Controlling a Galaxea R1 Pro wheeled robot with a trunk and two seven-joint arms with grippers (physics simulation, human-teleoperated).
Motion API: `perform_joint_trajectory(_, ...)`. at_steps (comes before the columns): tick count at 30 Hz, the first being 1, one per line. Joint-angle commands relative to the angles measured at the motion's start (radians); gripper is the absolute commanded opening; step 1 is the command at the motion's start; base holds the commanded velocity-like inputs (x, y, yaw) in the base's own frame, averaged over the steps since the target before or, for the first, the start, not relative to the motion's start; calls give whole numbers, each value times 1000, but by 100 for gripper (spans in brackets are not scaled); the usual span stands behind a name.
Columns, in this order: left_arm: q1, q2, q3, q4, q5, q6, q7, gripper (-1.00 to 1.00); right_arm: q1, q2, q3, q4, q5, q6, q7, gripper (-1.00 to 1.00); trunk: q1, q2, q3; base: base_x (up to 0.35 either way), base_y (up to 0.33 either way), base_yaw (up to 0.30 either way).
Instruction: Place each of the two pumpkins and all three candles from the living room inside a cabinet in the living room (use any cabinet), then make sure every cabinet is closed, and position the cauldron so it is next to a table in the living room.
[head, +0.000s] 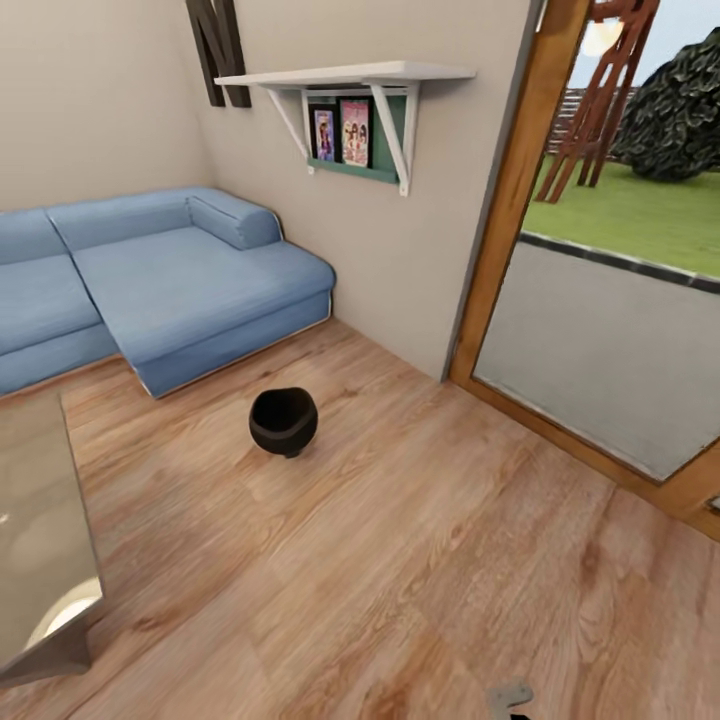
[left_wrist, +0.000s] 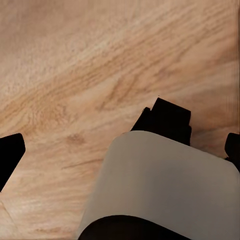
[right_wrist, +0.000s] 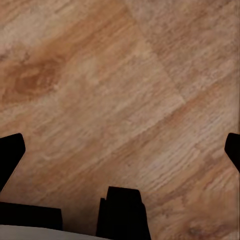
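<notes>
Since the cauldron (head: 283, 421) sits alone on the wood floor (head: 420, 560), well apart from the glass tabletop (head: 40, 540), we could tip it with a clumsy grab. Our left hand (left_wrist: 122, 150) and right hand (right_wrist: 120, 150) are both spread wide, holding nothing.

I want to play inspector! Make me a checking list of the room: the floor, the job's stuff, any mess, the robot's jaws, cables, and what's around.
Surface: wooden plank floor, bare where it shows.
Job's things: black cauldron stands upright on the floor, apart from the glass table at the head view's left edge. Pumpkins, candles, cabinet: nothing seen.
Clutter: nothing seen.
Grippers: left gripper and right gripper both hang over bare floor, jaws wide apart, holding nothing.
Cables: nothing seen.
Surroundings: blue sofa by the wall, white wall shelf with pictures under it, wood-framed glass door onto a lawn.
</notes>
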Motion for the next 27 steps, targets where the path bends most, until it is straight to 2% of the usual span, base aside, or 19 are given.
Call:
perform_joint_trajectory(1, 0, 0, 0, 0, 0, 0, 0, 100, 0, 0, 0, 0, 0, 0, 0, 100, 0, 0, 0, 328, -87, 277)
perform_joint_trajectory(18, 0, 0, 0, 0, 0, 0, 0, 100, 0, 3, 0, 1, 1, -1, 0, 100, 0, 0, 6, 328, -81, 276)
perform_joint_trajectory(27, 0, 0, 0, 0, 0, 0, 0, 100, 0, 5, 0, 2, 1, -3, 0, 100, 0, 0, 15, 329, -14, 257)
